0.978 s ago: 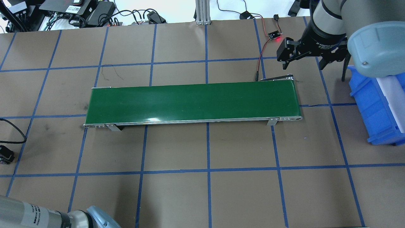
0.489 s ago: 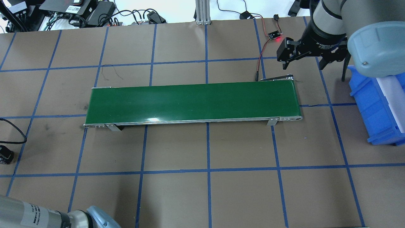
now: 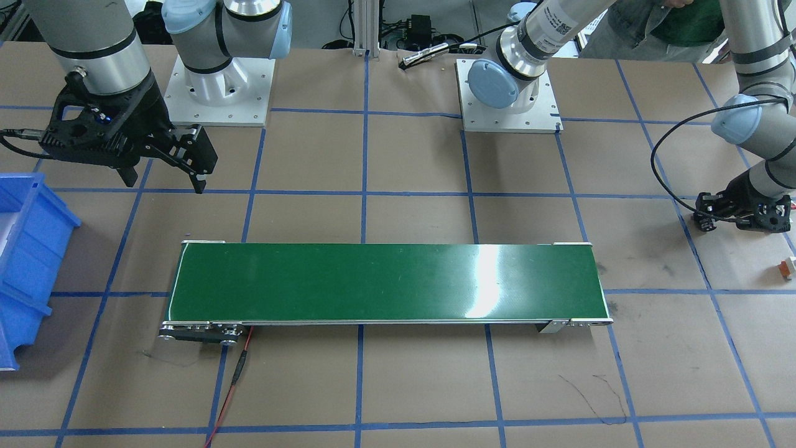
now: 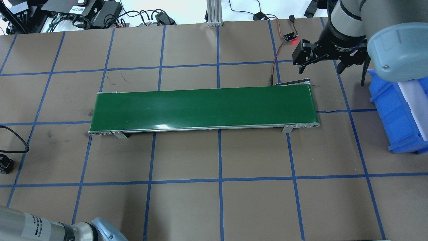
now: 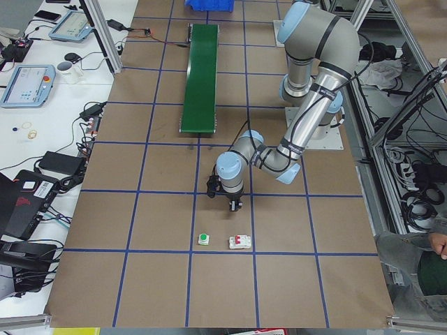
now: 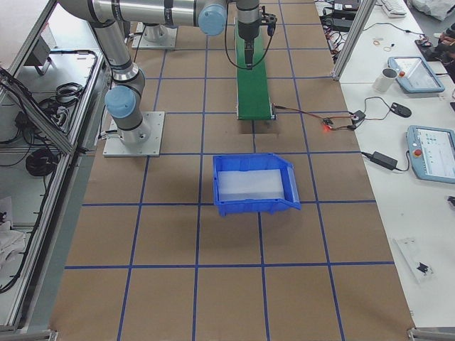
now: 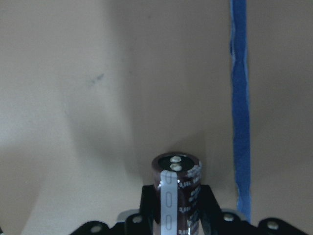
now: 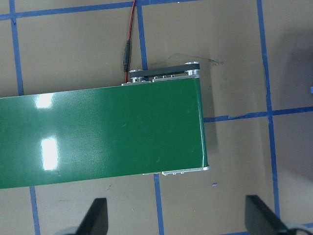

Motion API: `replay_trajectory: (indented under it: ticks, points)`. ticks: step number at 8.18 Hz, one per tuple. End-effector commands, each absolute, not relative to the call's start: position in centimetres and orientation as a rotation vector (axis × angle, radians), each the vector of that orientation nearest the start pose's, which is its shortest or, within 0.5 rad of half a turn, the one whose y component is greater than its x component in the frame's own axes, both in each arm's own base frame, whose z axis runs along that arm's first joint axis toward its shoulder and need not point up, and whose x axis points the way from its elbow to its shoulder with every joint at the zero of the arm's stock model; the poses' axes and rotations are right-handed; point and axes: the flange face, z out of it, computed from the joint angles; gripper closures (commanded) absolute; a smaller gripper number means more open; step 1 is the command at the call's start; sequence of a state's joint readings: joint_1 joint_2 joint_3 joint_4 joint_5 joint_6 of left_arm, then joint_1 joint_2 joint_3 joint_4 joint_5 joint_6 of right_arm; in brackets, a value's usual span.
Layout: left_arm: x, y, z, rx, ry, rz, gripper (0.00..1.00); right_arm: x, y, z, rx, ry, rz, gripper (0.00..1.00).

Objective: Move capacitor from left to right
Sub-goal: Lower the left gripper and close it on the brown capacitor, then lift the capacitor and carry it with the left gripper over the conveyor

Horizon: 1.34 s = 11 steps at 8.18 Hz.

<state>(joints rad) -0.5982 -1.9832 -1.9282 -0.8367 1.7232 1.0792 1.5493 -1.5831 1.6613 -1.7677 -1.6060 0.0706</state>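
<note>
The capacitor (image 7: 177,191), a stubby black cylinder with a pale stripe and a silvery end, sits between the fingers (image 7: 205,203) of my left gripper (image 7: 177,198), which is shut on it. That gripper hangs low over the brown table paper at the table's left end (image 3: 743,211), and shows at the overhead view's left edge (image 4: 5,165) and in the exterior left view (image 5: 225,202). My right gripper (image 4: 321,63) is open and empty, hovering past the right end of the green conveyor belt (image 4: 204,108); its fingertips (image 8: 98,215) frame the belt end (image 8: 186,122).
A blue bin (image 4: 398,113) with a white liner stands at the right. A white block with a red tab (image 5: 239,242) and a green-topped piece (image 5: 203,239) lie near my left gripper. A small orange-and-white piece (image 3: 786,267) lies nearby. A sensor board with a red light (image 4: 290,37) sits behind the belt's right end.
My left gripper has shifted slightly toward the overhead view's left edge. The right arm and the belt look unchanged.
</note>
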Motion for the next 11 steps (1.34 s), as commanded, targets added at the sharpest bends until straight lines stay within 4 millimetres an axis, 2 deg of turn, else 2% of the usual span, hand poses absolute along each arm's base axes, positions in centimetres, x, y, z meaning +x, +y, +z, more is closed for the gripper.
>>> replay_trajectory:
  ticks: [1, 2, 3, 4, 5, 7, 9, 10, 11]
  points:
    - [38.6, -40.6, 18.9, 0.166, 3.059, 0.218, 1.0, 11.9, -49.9, 47.0, 0.149, 3.165, -0.189, 0.0]
    - [38.3, -40.7, 20.0, 0.165, 3.041, 0.205, 1.0, 11.9, -49.9, 47.0, 0.149, 3.165, -0.191, 0.0]
    - [38.1, -40.4, 22.6, 0.137, 2.996, 0.204, 1.0, 11.9, -49.9, 47.0, 0.149, 3.165, -0.189, 0.0]
    - [36.8, -40.5, 25.1, 0.096, 2.964, 0.222, 1.0, 11.9, -49.9, 47.0, 0.151, 3.165, -0.189, 0.0]
    - [34.2, -41.1, 27.1, 0.045, 2.982, 0.239, 1.0, 11.9, -49.9, 46.9, 0.151, 3.165, -0.186, 0.0]
    - [27.4, -43.1, 30.4, -0.034, 2.996, 0.262, 1.0, 11.9, -49.9, 46.9, 0.151, 3.165, -0.186, 0.0]
    - [20.3, -45.5, 31.8, -0.151, 2.99, 0.25, 1.0, 11.9, -49.9, 46.9, 0.149, 3.165, -0.189, 0.0]
    - [16.4, -46.2, 31.8, -0.224, 3.001, 0.295, 1.0, 11.9, -49.9, 46.9, 0.149, 3.165, -0.189, 0.0]
    - [12.9, -47.2, 32.2, -0.305, 3.011, 0.259, 1.0, 11.9, -49.9, 46.9, 0.149, 3.165, -0.186, 0.0]
